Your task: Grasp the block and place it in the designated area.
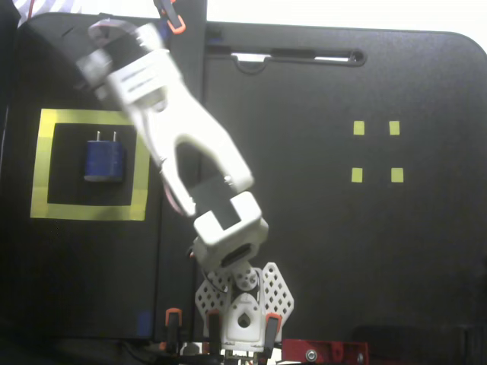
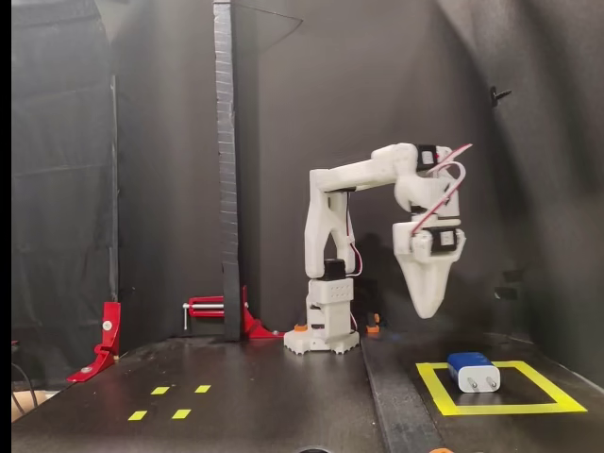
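Observation:
The dark-blue block [image 1: 104, 160] [image 2: 472, 371] lies on the black surface inside the designated area, a wide yellow tape square [image 1: 90, 211] [image 2: 514, 409]. Its two pale prongs point to the top of the overhead-looking fixed view. In the side-on fixed view my gripper [image 2: 427, 310] hangs well above the table, up and left of the block, fingers together and holding nothing. From above, the white arm [image 1: 183, 129] is motion-blurred and reaches past the square's upper right corner. The fingers are hidden under the wrist there.
A black upright post [image 1: 186, 76] [image 2: 224, 170] stands behind the arm's base [image 1: 243, 304] [image 2: 326, 326]. Small yellow squares [image 1: 358, 128] [image 2: 160, 390] mark the other side of the table. Red clamps [image 2: 106, 340] sit at the left.

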Tool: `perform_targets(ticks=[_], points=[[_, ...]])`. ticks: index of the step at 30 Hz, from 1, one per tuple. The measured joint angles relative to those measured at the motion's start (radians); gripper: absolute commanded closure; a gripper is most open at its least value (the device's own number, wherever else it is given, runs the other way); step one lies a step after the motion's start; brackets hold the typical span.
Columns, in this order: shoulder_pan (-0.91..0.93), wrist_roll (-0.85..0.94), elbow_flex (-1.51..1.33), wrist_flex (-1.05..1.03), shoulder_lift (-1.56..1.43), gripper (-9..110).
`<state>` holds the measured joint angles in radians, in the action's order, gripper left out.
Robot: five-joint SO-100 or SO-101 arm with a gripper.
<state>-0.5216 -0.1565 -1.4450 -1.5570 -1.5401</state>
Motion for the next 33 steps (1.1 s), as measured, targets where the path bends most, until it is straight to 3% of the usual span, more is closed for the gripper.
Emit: perform_targets(ticks=[19,28,33], points=[[0.618,0.181,0.000,0.002,-0.023,102],[0.684,0.232,-0.020,0.034,-0.075,102],[0.666,0.233,-0.160,0.153,-0.216,102]])
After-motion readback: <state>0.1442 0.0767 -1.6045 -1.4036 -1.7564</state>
